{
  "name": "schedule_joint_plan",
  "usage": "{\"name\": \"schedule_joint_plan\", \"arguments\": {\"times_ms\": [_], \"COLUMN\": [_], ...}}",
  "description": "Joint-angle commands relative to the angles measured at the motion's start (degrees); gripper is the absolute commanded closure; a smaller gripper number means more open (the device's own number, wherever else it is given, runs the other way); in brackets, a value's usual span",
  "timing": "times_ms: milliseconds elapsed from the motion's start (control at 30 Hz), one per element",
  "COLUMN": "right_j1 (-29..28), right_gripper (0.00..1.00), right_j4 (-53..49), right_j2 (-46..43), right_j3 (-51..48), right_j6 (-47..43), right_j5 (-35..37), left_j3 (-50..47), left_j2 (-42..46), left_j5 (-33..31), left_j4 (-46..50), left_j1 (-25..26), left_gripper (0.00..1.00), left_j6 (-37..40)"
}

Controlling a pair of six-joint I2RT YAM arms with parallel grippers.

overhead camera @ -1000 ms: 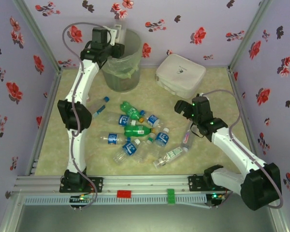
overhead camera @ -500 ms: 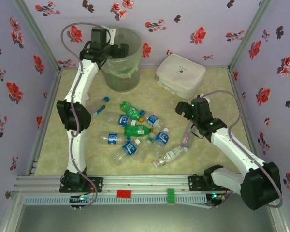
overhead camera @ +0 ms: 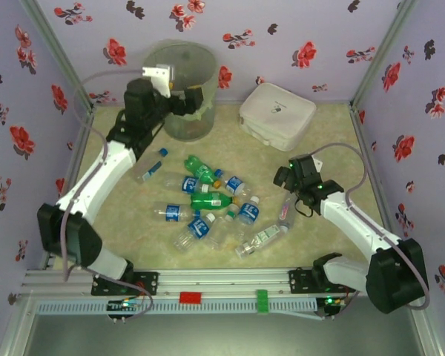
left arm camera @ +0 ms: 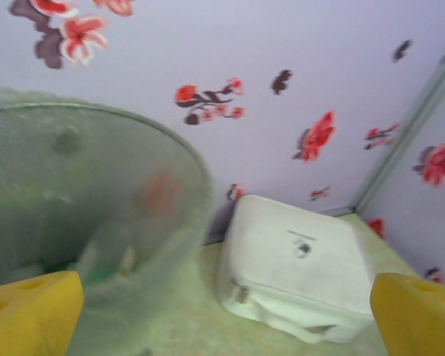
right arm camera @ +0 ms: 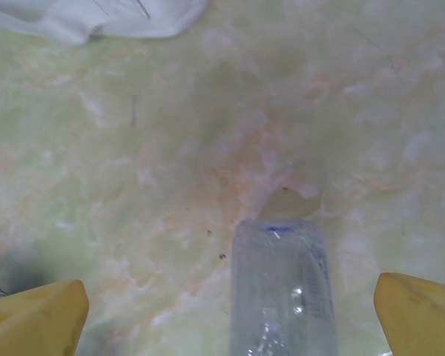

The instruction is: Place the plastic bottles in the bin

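Bin (overhead camera: 184, 74) stood just ahead and to the left of the left gripper (left arm camera: 222, 315). That gripper's jaws were wide apart and held nothing.

Most bottles (overhead camera: 208, 204) lay loose on the counter (overhead camera: 326, 141), left of the right gripper (right arm camera: 226, 315) and well apart from the left one.

Right gripper hung low with jaws fully apart and empty. One clear bottle (right arm camera: 285, 297) lay directly below it, between the jaws and slightly nearer the right one. Its long axis pointed straight ahead, square to the closing line.

Judgement: right arm is nearer. It needs a slight rightward shift, then a straight descent to close on the body.
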State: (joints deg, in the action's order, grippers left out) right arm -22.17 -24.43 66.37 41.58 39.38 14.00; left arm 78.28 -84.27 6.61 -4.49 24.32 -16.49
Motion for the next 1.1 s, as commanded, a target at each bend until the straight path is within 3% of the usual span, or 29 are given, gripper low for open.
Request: {"name": "schedule_joint_plan", "arguments": {"times_ms": [0,200,400,733,1067], "right_j1": [0.0,0.1,0.3,1.3,2.4], "right_gripper": [0.0,0.0,0.0,0.01,0.16], "right_j4": [-3.5,-2.2,2.2,6.1,8.8], "right_j2": [0.4,2.7,5.0,10.7,13.8], "right_j3": [0.2,-1.5,-5.2,-6.1,-7.2], "right_j6": [1.7,4.1,8.2,8.9,8.4], "right_j5": [1.2,-1.8,-3.6,-4.4,-5.3], "left_j3": [-9.9,-23.8,-31.8,-29.6,-28.3], "left_j2": [4.1,10.2,9.4,-1.9,-3.4], "left_j5": [0.7,1.3,-0.1,2.4,1.1], "left_j4": [-13.2,-16.6,-17.5,-15.6,-14.7], "left_j1": [1.4,6.5,13.4,18.8,18.9], "left_gripper": [0.0,0.0,0.0,0.0,0.0], "left_j6": [-7.3,-16.0,-20.9,-25.5,-25.8]}}
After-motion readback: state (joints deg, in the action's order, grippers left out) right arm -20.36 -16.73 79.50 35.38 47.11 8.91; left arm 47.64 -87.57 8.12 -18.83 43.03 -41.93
